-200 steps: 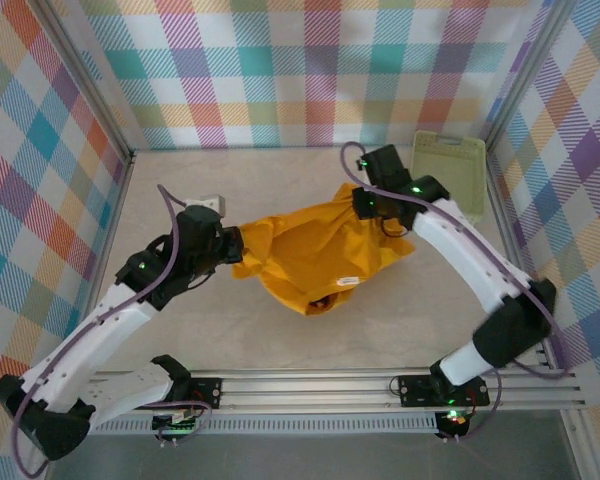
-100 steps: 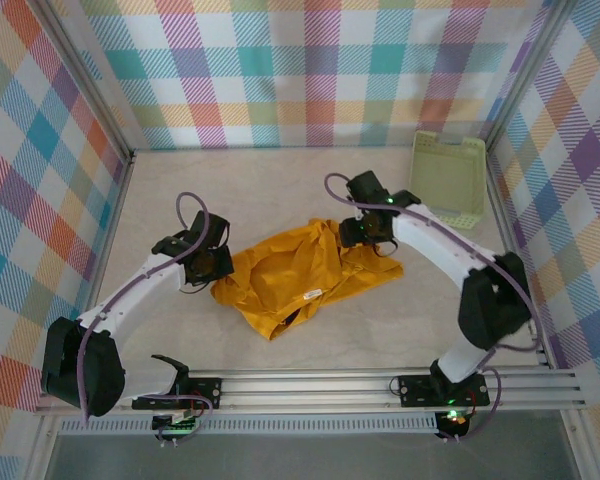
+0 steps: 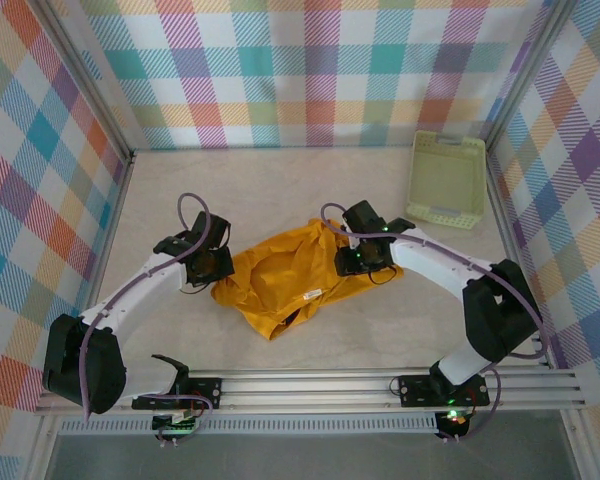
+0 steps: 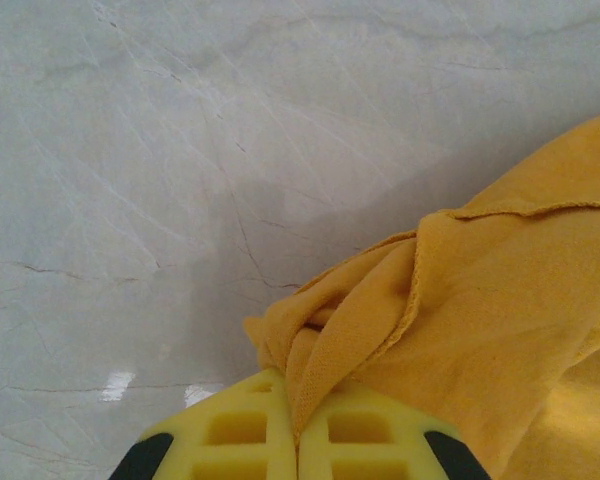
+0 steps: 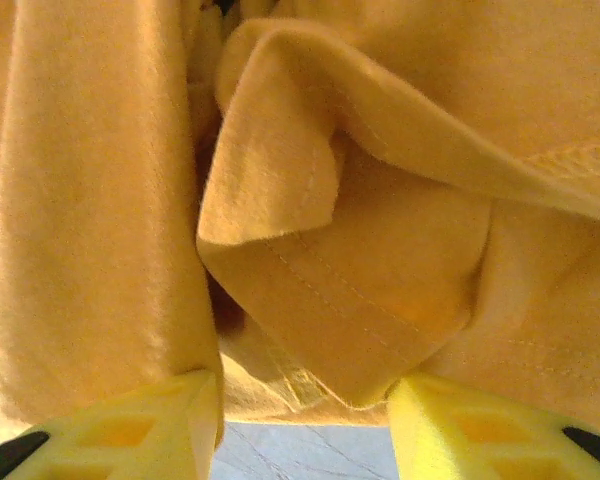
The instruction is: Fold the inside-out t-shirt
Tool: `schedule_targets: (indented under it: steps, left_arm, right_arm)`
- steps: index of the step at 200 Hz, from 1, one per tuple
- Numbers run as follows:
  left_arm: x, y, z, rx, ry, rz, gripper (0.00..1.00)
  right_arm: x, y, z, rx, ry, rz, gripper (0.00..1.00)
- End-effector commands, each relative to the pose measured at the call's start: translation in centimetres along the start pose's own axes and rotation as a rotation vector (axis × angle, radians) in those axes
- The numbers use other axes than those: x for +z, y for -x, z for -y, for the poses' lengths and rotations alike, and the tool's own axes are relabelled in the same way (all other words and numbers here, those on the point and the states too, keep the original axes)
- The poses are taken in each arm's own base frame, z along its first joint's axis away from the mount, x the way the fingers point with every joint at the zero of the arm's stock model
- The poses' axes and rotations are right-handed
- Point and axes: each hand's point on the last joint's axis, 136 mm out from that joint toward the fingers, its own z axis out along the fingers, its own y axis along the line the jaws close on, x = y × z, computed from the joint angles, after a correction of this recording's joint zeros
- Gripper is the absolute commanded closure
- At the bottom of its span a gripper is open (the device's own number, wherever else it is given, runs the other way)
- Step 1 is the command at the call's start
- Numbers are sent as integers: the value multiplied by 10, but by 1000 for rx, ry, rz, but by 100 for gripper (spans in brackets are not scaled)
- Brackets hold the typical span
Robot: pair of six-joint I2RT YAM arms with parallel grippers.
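Pale stone-look tabletop (image 3: 280, 180), plaid walls (image 3: 310, 70): mustard t-shirt (image 3: 280, 275) slumped at centre, no longer stretched aloft as a second ago. Left gripper (image 4: 298, 440) clamped on its bunched left edge; right gripper (image 5: 302, 415) drawn inward, jaws parted over a loose fold. Green basket (image 3: 447, 178) at far right corner, well apart from cloth.
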Motion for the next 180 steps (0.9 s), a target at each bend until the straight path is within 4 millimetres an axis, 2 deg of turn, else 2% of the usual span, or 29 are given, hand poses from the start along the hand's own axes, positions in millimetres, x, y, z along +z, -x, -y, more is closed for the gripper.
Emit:
schedule_targets:
  steps: [1, 30, 49, 69, 84, 95, 113, 149, 165, 180]
  left_arm:
    - [0, 0, -2, 2, -7, 6, 100]
    - [-2, 0, -2, 0, -7, 11, 100]
    - [-5, 1, -3, 2, -7, 20, 100]
    - [-7, 2, -6, 3, 4, 29, 100]
    - [-8, 2, -9, 3, 13, 37, 100]
    - [-12, 5, -12, 1, 26, 51, 100]
    - [-28, 14, -20, -20, 49, 107, 100]
    - [-90, 29, -26, -132, -73, 296, 100]
    - [-109, 31, -29, -175, -104, 344, 100]
    - [-113, 30, -35, -200, -95, 368, 100]
  right_arm:
    - [11, 1, -12, 22, 46, -5, 52]
    - [21, 3, -6, 34, -6, -23, 59]
    - [19, 3, -2, 35, -33, -24, 65]
    - [13, 1, -2, 31, -39, -11, 76]
    - [3, -1, 7, 28, -100, -1, 88]
    - [-12, 1, 14, 25, -143, 30, 95]
    - [-50, 6, 23, 14, -185, 109, 99]
    - [-140, 11, 31, 10, -203, 295, 100]
    - [-162, 10, 28, 3, -176, 331, 100]
    - [-167, 9, 28, 5, -171, 340, 98]
